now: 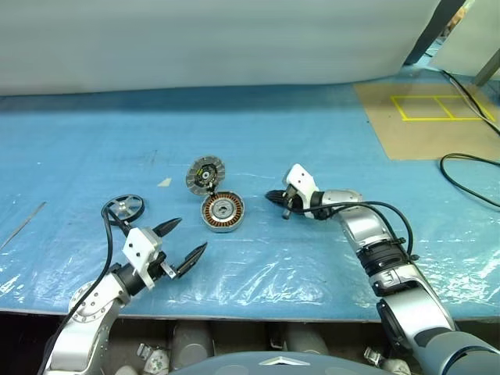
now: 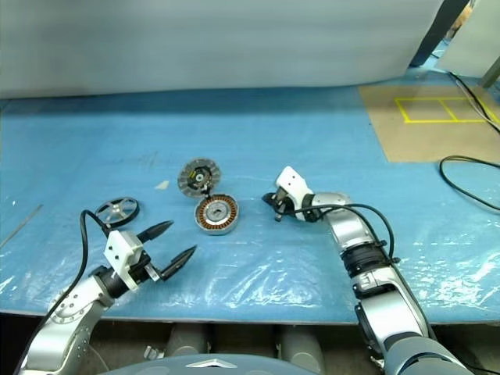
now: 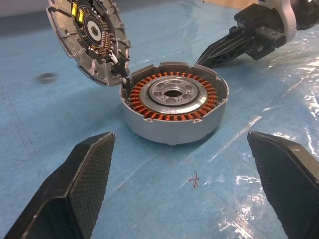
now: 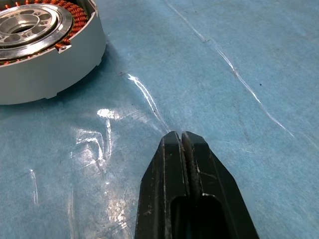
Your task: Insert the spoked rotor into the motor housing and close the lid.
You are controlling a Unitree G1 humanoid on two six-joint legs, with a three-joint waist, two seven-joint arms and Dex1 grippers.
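Left end effector [image 1: 186,241]: mine, spread wide, empty.
Right end effector [image 4: 180,138]: pinched together, empty.
Thin silver spoked rotor [image 2: 117,209]: on desk, apart from copper-wound housing [image 1: 223,211].
Risk: hinged ribbed grey lid [image 1: 205,174] may drop early.

The motor housing [image 3: 172,117] looks like matt grey metal around glossy copper windings; the table [image 1: 312,141] wears wrinkled, shiny blue plastic sheeting; the left gripper's fingers [image 3: 79,184] are finely textured black.
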